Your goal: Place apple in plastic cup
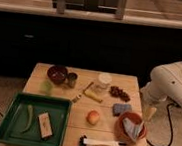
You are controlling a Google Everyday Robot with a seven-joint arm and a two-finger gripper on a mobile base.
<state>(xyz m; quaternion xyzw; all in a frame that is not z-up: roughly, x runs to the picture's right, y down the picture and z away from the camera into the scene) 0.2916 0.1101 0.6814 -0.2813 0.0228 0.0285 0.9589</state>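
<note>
The apple [93,117] lies on the desk [77,122], near the middle towards the front edge, touching nothing. The clear cup [103,80] stands upright at the back of the desk, well apart from the apple, with a yellow piece [93,93] lying between them.

The white arm [171,83] bends in from the right, and the hand [149,113] hangs just off the desk's right edge, beside the orange bowl [130,127]. The hand is spread wide and holds nothing.

A grey-blue cloth [133,127] lies in the orange bowl, and a grey sponge [121,109] sits just behind it. A brown lump [119,93] lies right of the cup. At the back left are a dark bowl [57,74] and a small can [72,79]. The green tray [7,122] at the front left holds a green pod [28,117] and a brown block [45,125]. A white-handled brush [103,142] lies along the front edge.
</note>
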